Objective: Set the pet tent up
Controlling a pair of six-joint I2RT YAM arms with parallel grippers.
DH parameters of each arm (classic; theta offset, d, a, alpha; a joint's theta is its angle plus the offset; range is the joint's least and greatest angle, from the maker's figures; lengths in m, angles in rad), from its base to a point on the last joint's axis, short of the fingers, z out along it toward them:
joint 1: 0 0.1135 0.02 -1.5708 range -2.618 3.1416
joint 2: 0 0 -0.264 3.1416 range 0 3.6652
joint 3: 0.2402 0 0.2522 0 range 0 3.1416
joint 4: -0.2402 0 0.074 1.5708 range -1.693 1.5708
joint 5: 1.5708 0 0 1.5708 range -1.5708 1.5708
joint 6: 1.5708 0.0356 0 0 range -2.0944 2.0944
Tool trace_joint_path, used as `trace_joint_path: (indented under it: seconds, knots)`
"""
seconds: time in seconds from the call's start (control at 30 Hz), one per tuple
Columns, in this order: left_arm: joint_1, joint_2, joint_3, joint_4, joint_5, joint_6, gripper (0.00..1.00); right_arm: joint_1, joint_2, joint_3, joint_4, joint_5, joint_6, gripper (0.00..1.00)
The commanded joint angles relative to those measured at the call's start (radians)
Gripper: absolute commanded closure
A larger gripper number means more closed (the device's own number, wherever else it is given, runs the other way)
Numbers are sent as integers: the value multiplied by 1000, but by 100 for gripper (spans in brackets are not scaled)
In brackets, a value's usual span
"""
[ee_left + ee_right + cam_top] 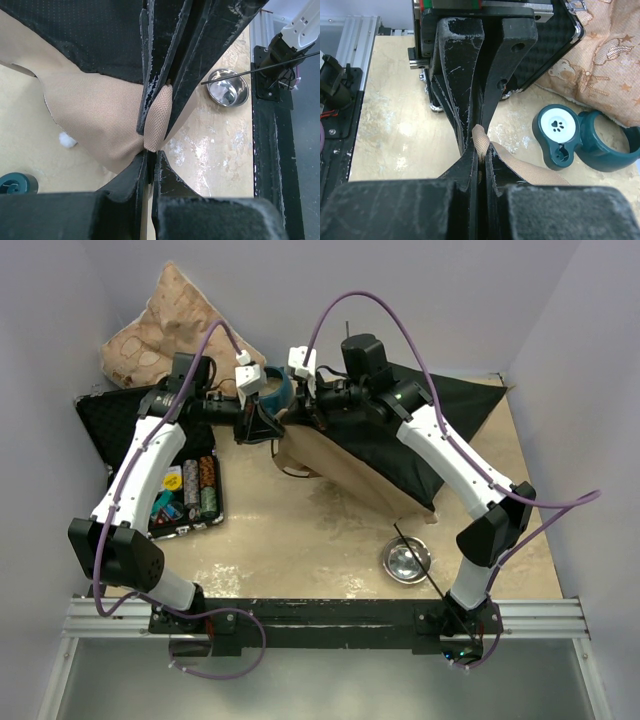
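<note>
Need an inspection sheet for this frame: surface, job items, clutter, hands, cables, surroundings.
Surface: tan table, with scuffed pale patches.
Job's things: tent is held up off the table, tan fabric beside black lining. One thin pole passes over the bowl. White pom-pom sits on the table by the fabric.
Clutter: patterned pillow in the far left corner; open black case holding chips; steel bowl; teal paw-print gadget.
Hands: left hand and right hand are tip to tip, both shut on a fold of tent fabric.
Cables: purple cables arch over both arms.
Surroundings: plain pale walls; metal rail along the near edge.
</note>
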Motion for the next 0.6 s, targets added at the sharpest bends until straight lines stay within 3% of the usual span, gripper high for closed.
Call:
trace_joint_path:
  seconds: [0.0,0.23,0.57]
  knots:
    - [-30,18,-25,-29,-74,-17,100,26,-53,77,67,-81,13,100]
    - [-54,20,-37,-20,-79,-10,100,29,-41,86,38,-73,-8,100]
    - [-54,-14,9,5,-68,-56,100,31,-18,38,-154,-16,-212,100]
